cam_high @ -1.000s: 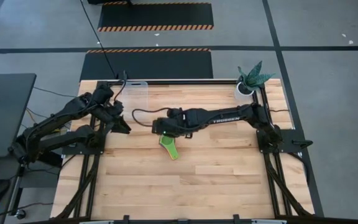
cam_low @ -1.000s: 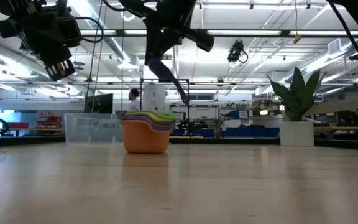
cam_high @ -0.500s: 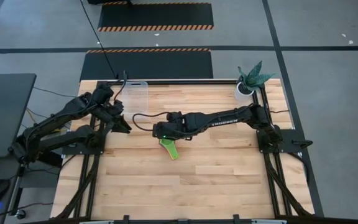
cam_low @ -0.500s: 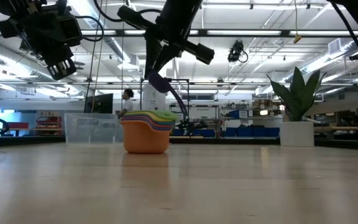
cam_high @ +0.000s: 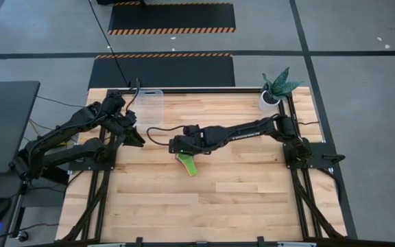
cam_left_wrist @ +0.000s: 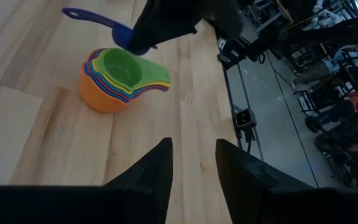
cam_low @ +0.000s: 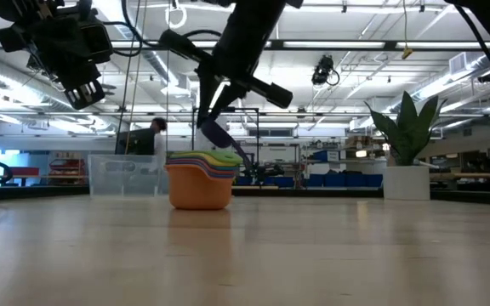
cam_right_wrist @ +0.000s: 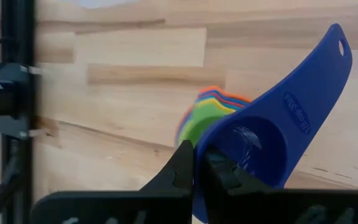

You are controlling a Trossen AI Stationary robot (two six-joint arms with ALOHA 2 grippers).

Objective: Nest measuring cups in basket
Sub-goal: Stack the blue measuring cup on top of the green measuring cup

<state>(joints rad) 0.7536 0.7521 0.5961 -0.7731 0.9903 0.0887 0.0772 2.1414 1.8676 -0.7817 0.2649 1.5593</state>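
Your right gripper (cam_right_wrist: 197,163) is clamped on the blue cup's (cam_right_wrist: 272,140) rim. It's light, stiff, slippery plastic. Left gripper (cam_left_wrist: 192,163) waits with fingers apart near the basket (cam_high: 151,104).

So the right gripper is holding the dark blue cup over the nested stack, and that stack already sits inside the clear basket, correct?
Not quite. The right gripper does hold the dark blue cup over the stack, but the high view shows the stack on the bare table, apart from the basket.

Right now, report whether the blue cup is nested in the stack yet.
Not yet. The right gripper holds the blue cup above the stack, whose green top cup is empty.
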